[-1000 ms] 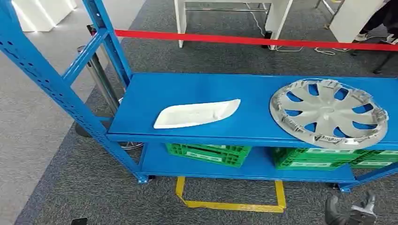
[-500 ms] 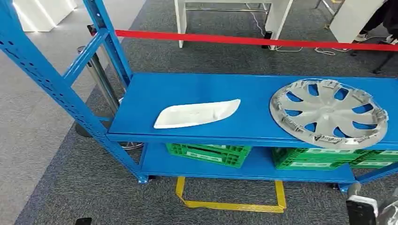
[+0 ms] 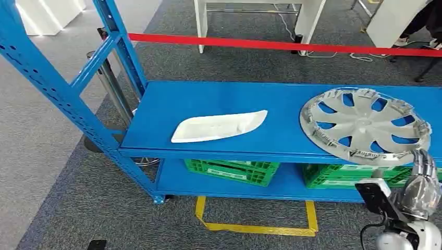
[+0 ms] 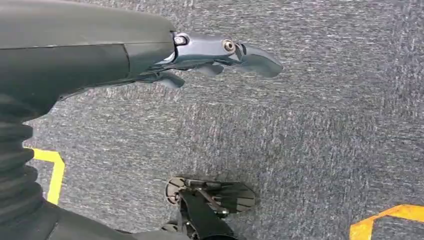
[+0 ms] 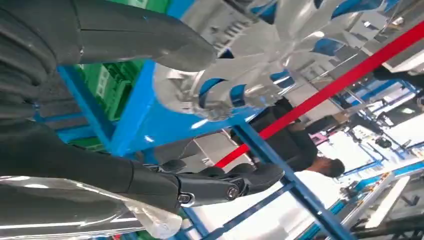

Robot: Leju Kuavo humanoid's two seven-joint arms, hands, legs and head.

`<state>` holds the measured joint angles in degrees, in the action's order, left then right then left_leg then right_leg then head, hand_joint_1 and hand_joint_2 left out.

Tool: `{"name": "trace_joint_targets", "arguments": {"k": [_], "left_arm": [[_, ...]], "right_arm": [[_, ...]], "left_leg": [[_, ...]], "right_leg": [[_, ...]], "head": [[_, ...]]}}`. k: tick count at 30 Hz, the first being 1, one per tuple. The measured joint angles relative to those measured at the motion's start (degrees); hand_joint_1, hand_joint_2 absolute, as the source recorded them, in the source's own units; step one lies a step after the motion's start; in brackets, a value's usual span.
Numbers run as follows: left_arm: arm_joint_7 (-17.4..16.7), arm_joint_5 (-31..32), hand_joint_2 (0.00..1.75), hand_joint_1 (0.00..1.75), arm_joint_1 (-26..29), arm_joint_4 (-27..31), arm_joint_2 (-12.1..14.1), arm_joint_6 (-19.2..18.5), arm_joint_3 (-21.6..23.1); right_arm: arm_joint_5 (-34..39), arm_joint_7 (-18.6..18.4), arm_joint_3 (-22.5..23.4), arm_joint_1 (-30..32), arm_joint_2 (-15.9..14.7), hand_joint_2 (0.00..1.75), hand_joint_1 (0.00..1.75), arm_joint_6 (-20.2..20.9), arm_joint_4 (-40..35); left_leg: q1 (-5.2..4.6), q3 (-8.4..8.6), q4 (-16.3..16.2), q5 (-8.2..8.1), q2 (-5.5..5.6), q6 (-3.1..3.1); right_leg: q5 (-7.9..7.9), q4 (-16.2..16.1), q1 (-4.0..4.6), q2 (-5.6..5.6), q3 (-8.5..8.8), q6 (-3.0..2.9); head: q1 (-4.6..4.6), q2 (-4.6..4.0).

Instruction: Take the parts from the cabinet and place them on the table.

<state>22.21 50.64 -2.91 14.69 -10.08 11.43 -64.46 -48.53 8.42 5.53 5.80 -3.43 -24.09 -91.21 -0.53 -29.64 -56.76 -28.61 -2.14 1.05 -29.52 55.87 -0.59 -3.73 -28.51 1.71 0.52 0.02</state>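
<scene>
Here the blue cabinet (image 3: 219, 112) is seen filling the head view, its upper shelf carrying both parts and its lower shelf holding green crates (image 3: 232, 171). The largest part, a silver wheel cover (image 3: 365, 125), lies flat at the right end of the upper shelf, its near rim at the shelf's front edge. A white curved panel (image 3: 219, 126) lies well apart from it, toward the left of the same shelf. No desk for the parts is seen in these views.

The right hand (image 3: 421, 183) is raised just below and in front of the wheel cover's near rim, wrapped in a clear film, with its fingers spread and nothing held. In the right wrist view the thumb (image 5: 150, 35) and the darker fingers (image 5: 220, 182) stand apart, with the shelf edge and the cover's rim (image 5: 220, 95) between them. The left hand (image 4: 220, 50) hangs over grey carpet with its fingers loosely extended and nothing held.

The step in hand is judged to be the reach for the wheel cover. It is best done by bringing the thumb over the rim and the fingers under it at a solid spoke, not an opening. The fingers should be kept clear of the shelf's lip, and the cover lifted level, since a wide, light disc gripped at one edge is likely to sag or swing.
</scene>
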Motion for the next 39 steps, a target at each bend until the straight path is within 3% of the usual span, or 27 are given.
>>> {"name": "trace_joint_targets", "arguments": {"k": [13, 20, 27, 33, 39], "left_arm": [[-1.77, 2.91, 1.75, 0.0, -0.46, -0.57, 0.92, -1.12, 0.0], [-1.82, 3.08, 1.75, 0.0, -0.5, -0.57, 1.27, -1.64, -0.46], [-1.79, 2.51, 1.75, 0.0, -0.5, -0.59, 1.31, -1.84, -1.29], [-1.73, 2.32, 1.75, 0.0, -0.54, -0.59, 1.38, -2.08, -2.1], [-1.62, 2.14, 1.75, 0.0, -0.54, -0.59, 1.4, -2.08, -2.93]], "right_arm": [[-4.4, -14.37, -7.61, -12.87, -9.25, 1.75, 0.0, 5.29, 8.95], [1.85, -15.2, -9.51, -20.78, -11.79, 1.75, 0.0, 12.22, 16.16], [10.09, -16.05, -12.09, -24.29, -12.59, 1.75, 0.0, 19.02, 20.97], [19.96, -13.8, -14.53, -27.56, -13.25, 1.75, 0.0, 25.81, 25.33], [23.55, -12.6, -17.68, -28.23, -13.66, 1.75, 0.0, 27.58, 25.82]], "left_leg": [[-0.02, -0.02, -0.01, 0.03, -0.01, 0.03], [-0.02, -0.02, -0.02, 0.05, 0.0, 0.06], [-0.02, -0.07, -0.02, 0.07, 0.01, 0.09], [-0.03, -0.1, -0.02, 0.07, 0.01, 0.09], [-0.03, -0.11, -0.03, 0.07, 0.02, 0.1]], "right_leg": [[0.06, 0.01, 0.0, 0.02, -0.04, 0.02], [0.08, 0.01, 0.0, 0.02, -0.05, 0.03], [0.08, 0.02, 0.0, -0.02, -0.08, 0.03], [0.08, 0.02, 0.0, -0.01, -0.11, 0.03], [0.08, 0.02, 0.0, -0.05, -0.12, 0.03]], "head": [[-0.02, 0.0], [-0.02, 0.0], [-0.02, 0.0], [0.0, 0.0], [-0.02, 0.0]]}}
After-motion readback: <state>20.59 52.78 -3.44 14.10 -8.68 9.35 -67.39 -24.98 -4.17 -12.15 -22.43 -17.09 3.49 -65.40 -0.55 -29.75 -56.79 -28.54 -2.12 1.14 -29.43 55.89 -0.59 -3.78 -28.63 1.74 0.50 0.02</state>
